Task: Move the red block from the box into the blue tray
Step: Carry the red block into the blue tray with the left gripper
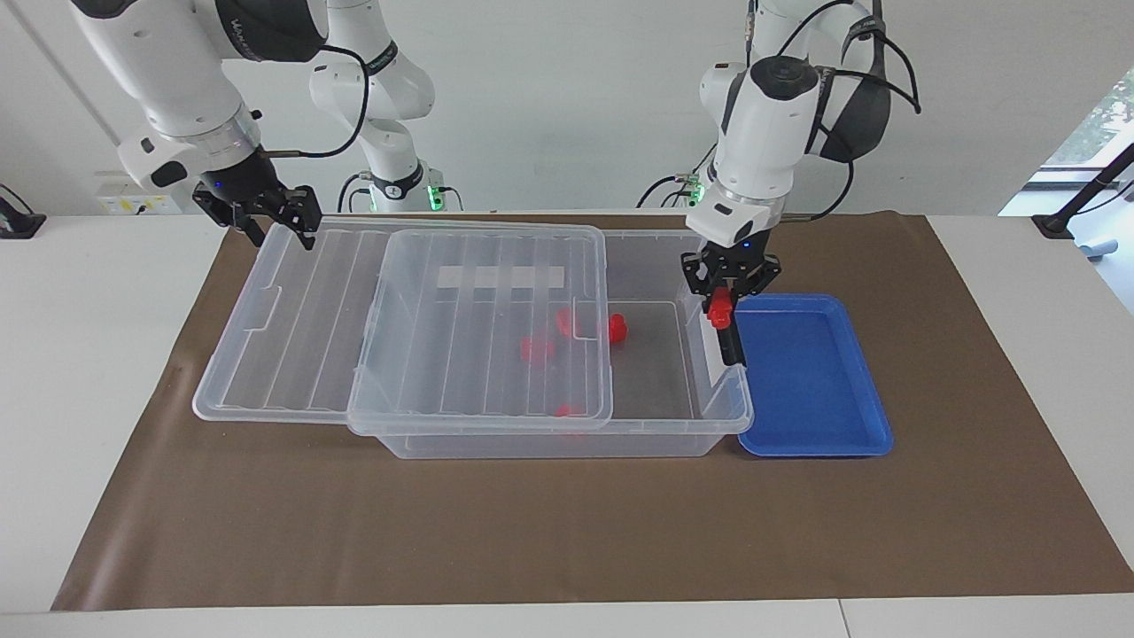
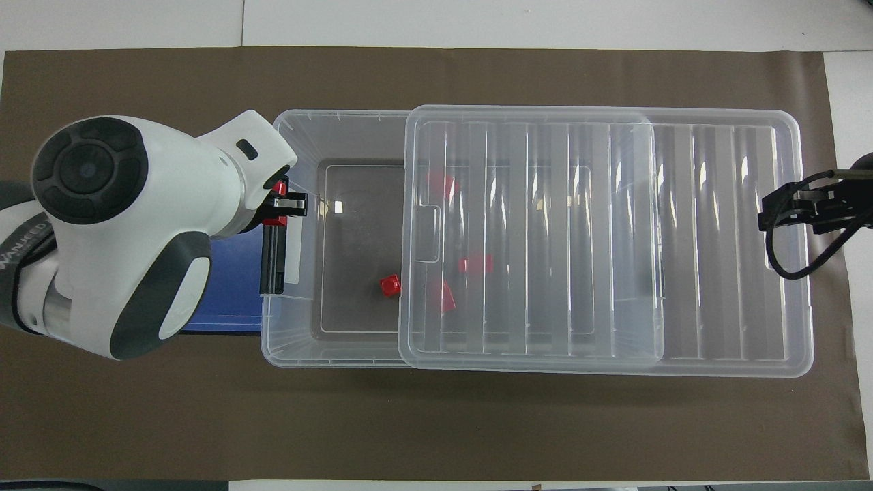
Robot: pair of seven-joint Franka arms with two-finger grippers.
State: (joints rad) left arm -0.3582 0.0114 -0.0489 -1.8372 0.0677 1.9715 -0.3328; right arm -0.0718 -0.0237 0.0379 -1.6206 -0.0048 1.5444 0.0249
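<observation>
step: carry phase, red block [image 1: 719,307] out of the box [image 1: 673,425], not yet over the tray floor
left gripper [image 1: 728,288]: clenched on the red block, raised above the box's end wall by the black latch [image 1: 728,350], at the edge of the blue tray [image 1: 815,425]
red block: hanging between the left fingertips, clear of the box rim
right gripper [image 1: 266,217]: at the lid [image 1: 399,310] edge toward the right arm's end; fingers can't be judged; lid slid aside, half off the box
other red blocks [image 1: 616,329]: about four left on the box floor, mostly under the lid
blue tray: empty, touching the box's end toward the left arm's end
next: probably shift sideways over the tray middle, lower, release; needs to clear the latch and rim
</observation>
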